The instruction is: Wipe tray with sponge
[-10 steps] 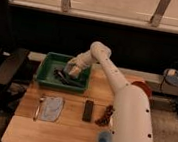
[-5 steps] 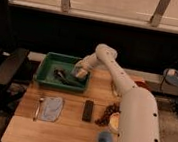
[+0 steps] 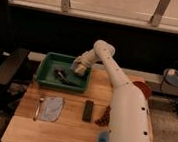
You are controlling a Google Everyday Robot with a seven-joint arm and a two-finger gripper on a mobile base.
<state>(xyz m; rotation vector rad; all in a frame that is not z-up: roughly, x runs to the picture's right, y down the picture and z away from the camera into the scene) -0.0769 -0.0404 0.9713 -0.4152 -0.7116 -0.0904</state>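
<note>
While over tray point(image 3: 49, 59) right edge; gripper point(image 3: 79, 68) | sponge point(image 3: 81, 70) unclear

We see a white arm point(image 3: 123, 101) built of thick, smooth, rounded segments, widest low in the view and narrowing to a bulbous joint at the top. Beyond that joint a shorter pale link leads to the gripper point(image 3: 80, 68), a tan-grey block hanging over the right end of the tray point(image 3: 48, 77).
</note>
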